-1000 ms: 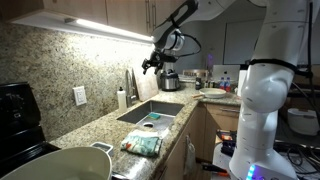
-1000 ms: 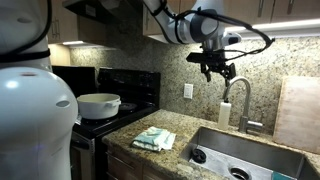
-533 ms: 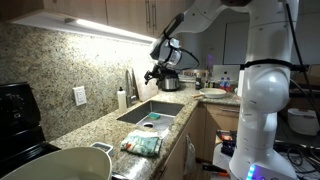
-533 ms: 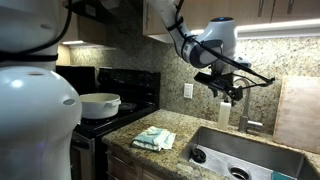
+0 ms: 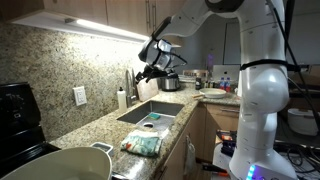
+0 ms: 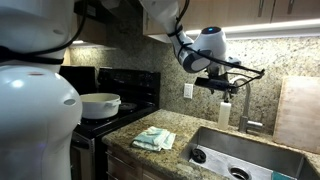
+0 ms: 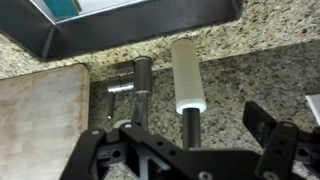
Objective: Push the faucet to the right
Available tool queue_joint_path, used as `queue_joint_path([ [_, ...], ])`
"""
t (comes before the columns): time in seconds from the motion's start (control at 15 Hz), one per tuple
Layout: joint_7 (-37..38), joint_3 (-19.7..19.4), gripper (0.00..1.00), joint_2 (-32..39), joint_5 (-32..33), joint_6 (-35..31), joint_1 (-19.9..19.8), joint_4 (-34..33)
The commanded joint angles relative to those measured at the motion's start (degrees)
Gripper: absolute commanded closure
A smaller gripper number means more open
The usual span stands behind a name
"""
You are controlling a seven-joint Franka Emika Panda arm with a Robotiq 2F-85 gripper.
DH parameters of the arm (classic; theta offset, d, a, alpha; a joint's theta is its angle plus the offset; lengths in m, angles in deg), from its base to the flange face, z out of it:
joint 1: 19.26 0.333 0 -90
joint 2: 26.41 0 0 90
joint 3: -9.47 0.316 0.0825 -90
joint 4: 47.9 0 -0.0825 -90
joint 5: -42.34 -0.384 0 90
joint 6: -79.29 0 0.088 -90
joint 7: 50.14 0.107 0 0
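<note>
The faucet (image 5: 132, 86), a slim silvery gooseneck tap, stands behind the sink (image 5: 150, 112) against the granite wall. In an exterior view (image 6: 244, 104) my arm partly hides its arch. My gripper (image 5: 150, 70) hovers over the sink, short of the soap bottle, also seen in an exterior view (image 6: 226, 88). In the wrist view the faucet (image 7: 187, 78) is seen from above, beside the soap bottle, whose dark pump shows between my open fingers (image 7: 185, 140), which touch nothing. A small white soap bottle (image 5: 122, 98) stands beside the faucet.
A wooden cutting board (image 6: 299, 110) leans on the wall beside the sink (image 6: 240, 155). A green-and-white cloth (image 5: 142, 145) lies on the counter. A white pot (image 6: 98, 103) sits on the stove. A metal pot (image 5: 168, 81) and dishes stand beyond the sink.
My gripper has come down and moved toward the wall, still above the sink area but nearer the soap bottle. Nothing else has moved.
</note>
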Motion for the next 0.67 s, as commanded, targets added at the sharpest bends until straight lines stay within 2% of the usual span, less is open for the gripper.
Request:
queue_joint_path([
  [0.0,-9.59,4.54,0.0,3.54,-5.83,-3.98,-0.71,-4.46],
  [0.27,-17.55,11.44,0.0,7.56,-11.77,-16.27,-3.05,-10.29],
  [0.4,-16.23,13.49,0.0,9.94,-10.16,-20.74,-4.34,-12.64],
  [0.6,-13.38,14.24,0.0,13.23,-8.32,-24.34,-5.88,-14.39],
])
